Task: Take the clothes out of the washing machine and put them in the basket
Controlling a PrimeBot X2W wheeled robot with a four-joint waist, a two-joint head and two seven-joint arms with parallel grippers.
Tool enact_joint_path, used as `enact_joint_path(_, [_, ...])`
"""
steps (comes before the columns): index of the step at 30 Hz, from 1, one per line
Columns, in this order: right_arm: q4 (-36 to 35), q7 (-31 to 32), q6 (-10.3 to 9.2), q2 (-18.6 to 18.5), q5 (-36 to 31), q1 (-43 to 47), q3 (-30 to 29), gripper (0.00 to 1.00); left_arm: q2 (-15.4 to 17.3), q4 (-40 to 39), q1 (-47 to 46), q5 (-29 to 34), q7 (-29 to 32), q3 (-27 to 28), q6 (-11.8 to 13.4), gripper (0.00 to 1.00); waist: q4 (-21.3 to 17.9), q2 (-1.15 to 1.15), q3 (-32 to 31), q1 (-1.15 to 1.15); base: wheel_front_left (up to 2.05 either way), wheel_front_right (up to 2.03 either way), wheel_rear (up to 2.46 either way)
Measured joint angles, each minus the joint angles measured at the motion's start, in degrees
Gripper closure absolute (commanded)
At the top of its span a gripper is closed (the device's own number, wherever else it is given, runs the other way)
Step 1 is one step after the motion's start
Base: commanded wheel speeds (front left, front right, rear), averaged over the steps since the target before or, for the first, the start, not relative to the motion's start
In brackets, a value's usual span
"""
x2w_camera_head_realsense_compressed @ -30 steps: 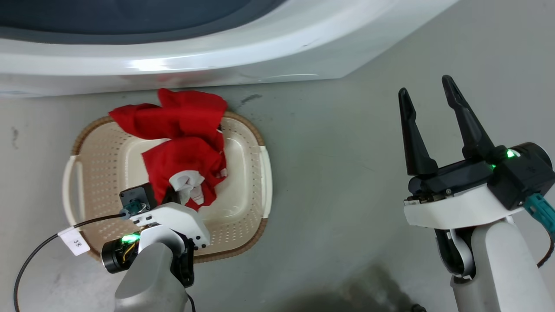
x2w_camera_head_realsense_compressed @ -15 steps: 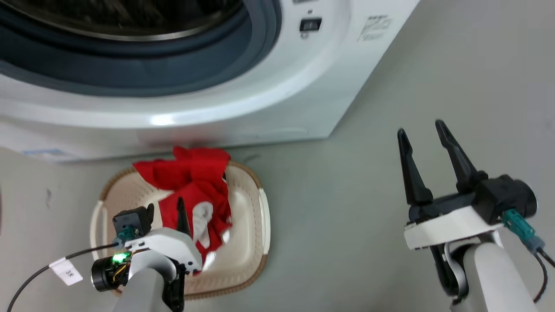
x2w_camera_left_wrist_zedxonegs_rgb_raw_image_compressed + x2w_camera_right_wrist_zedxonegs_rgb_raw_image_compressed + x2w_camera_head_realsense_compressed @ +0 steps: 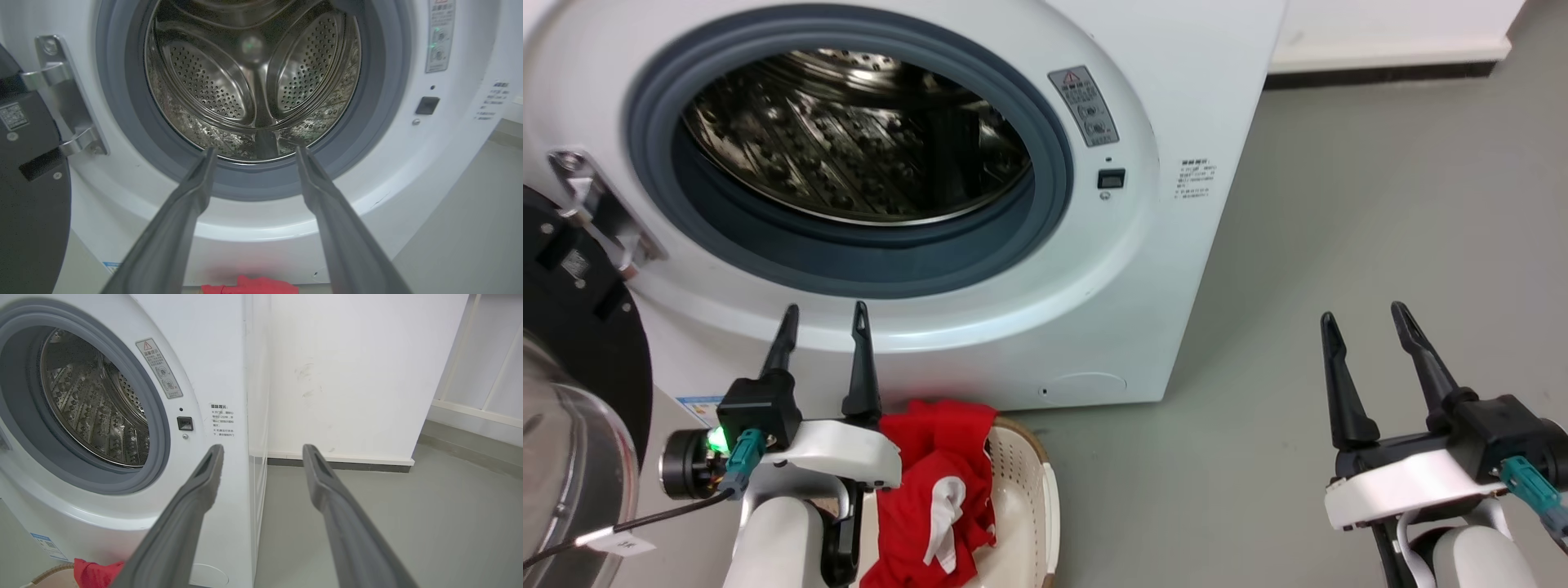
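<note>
1. Soft bright red clothes with white panels [image 3: 935, 469] lie in the cream perforated plastic basket [image 3: 1013, 482], just before the large white front-loading washing machine [image 3: 1176, 269].
2. The left gripper [image 3: 825, 307] and right gripper [image 3: 1362, 311] both gape, holding nothing.

The left pincer [image 3: 255, 150], fingers spread, points at the steel drum [image 3: 204, 81] of the washing machine [image 3: 412, 171]. Its door [image 3: 28, 216] stands open leftward, and red clothes [image 3: 253, 286] peek out below.
</note>
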Motion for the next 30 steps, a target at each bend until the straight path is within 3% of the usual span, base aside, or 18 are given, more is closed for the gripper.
enact_joint_path(6, [-2.2,1.3,0.00,0.0,-0.4,2.3,-1.0,0.00,0.4,-8.3,3.6,2.4,0.0,-1.0,-0.5,0.00,0.8,0.00,-3.1,0.00,0.00,0.00,0.00])
enact_joint_path(12, [-2.8,2.3,0.00,0.0,0.2,4.8,-1.5,0.00,0.5,-11.7,8.8,2.4,0.0,-1.2,-0.5,0.00,0.9,0.00,-5.1,0.00,0.00,0.00,0.00])
enact_joint_path(30, [-3.2,3.1,0.00,0.0,1.2,5.9,-1.6,0.00,0.5,-10.2,10.4,1.2,0.0,-1.7,0.1,0.00,1.1,0.00,-6.3,0.01,0.00,0.00,0.00])
